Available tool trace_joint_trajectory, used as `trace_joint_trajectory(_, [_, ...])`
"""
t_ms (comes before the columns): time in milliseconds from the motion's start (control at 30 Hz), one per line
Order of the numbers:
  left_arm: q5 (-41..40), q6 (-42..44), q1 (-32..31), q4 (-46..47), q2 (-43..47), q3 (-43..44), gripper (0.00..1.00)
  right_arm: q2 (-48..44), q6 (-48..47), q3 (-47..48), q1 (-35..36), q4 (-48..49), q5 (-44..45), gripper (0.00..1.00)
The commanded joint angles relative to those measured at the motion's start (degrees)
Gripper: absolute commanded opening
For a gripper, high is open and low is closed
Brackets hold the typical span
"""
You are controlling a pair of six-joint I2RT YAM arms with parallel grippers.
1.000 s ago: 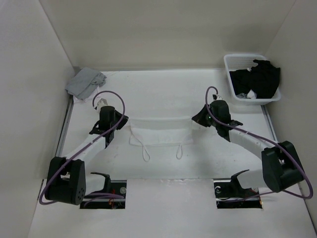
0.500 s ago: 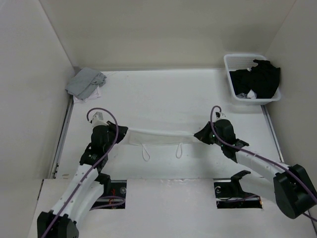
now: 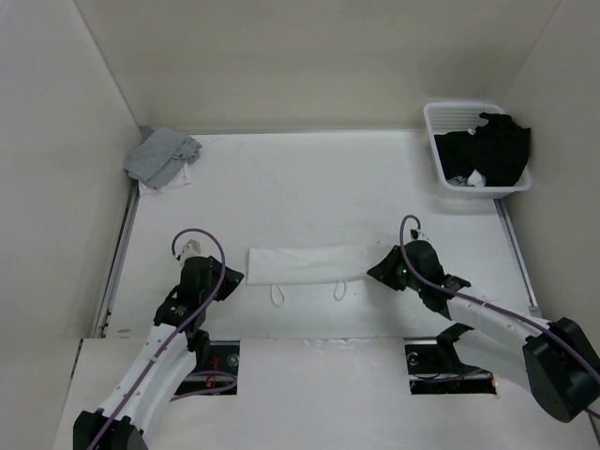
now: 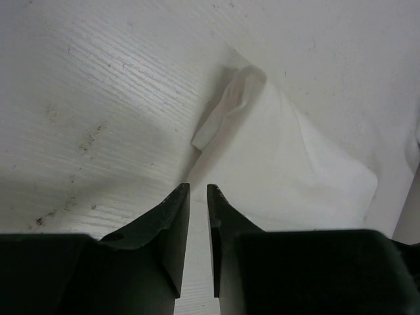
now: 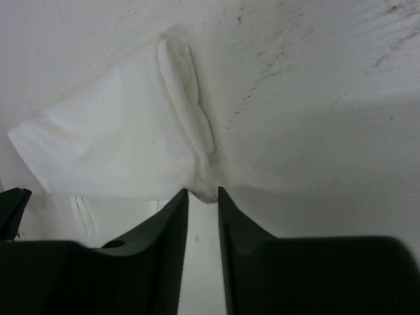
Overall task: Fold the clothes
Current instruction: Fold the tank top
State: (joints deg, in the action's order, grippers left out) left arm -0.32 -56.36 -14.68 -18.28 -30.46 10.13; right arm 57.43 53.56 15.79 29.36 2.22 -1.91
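The clothes (image 3: 305, 263), a plain white garment, lie flat on the table as a narrow folded band. Two thin string loops (image 3: 277, 296) trail off its near edge. My left gripper (image 3: 232, 277) sits at the band's left end. In the left wrist view its jaws (image 4: 198, 189) stand slightly open, with bare table between them and the garment's corner (image 4: 289, 170) just ahead. My right gripper (image 3: 375, 269) is at the right end. Its jaws (image 5: 202, 191) are open too, and the garment's corner (image 5: 111, 151) reaches just to their tips.
A crumpled grey garment (image 3: 161, 156) lies in the far left corner. A white basket (image 3: 441, 127) holding a black garment (image 3: 487, 148) stands at the far right. White walls close in the table on three sides.
Both arms drew back toward the near edge and brought the far edge of the garment over, making a narrower band. Both grippers, shut on the corners before, have parted their jaws.
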Motion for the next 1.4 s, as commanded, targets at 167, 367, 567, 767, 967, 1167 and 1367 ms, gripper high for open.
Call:
trace_joint_trajectory(167, [-4.3,0.8,-3.0,2.8,0.1,6.5,0.25,-3.0,-2.7,4.1,1.8,-3.7,6.5,0.52])
trace_joint_trajectory(367, [-8.6,-0.8,-17.2,17.8,-18.5,10.8,0.26,7.0,-6.6,8.4,1.0,0.5,5.3,0.63])
trace_joint_trajectory(567, [-12.3,0.0,-18.5,30.6,-33.4,11.2,0.26,16.7,-6.1,10.0,0.7,5.2,1.4,0.60])
trace_joint_trajectory(767, [-8.7,-0.2,-8.1,35.9,-38.4,6.3,0.25,20.2,-3.4,8.8,0.8,8.8,0.9,0.48])
trace_joint_trajectory(967, [-4.4,0.3,-2.5,37.5,-38.5,4.9,0.25,22.4,0.0,6.9,0.8,13.4,0.4,0.34])
trace_joint_trajectory(1167, [-2.1,0.4,-3.5,38.9,-37.1,4.9,0.29,27.2,0.4,8.2,0.8,17.5,-4.2,0.34])
trace_joint_trajectory(1367, [-2.1,0.7,-3.6,35.8,-30.3,5.1,0.30,29.9,2.2,7.4,0.8,23.4,-5.7,0.16])
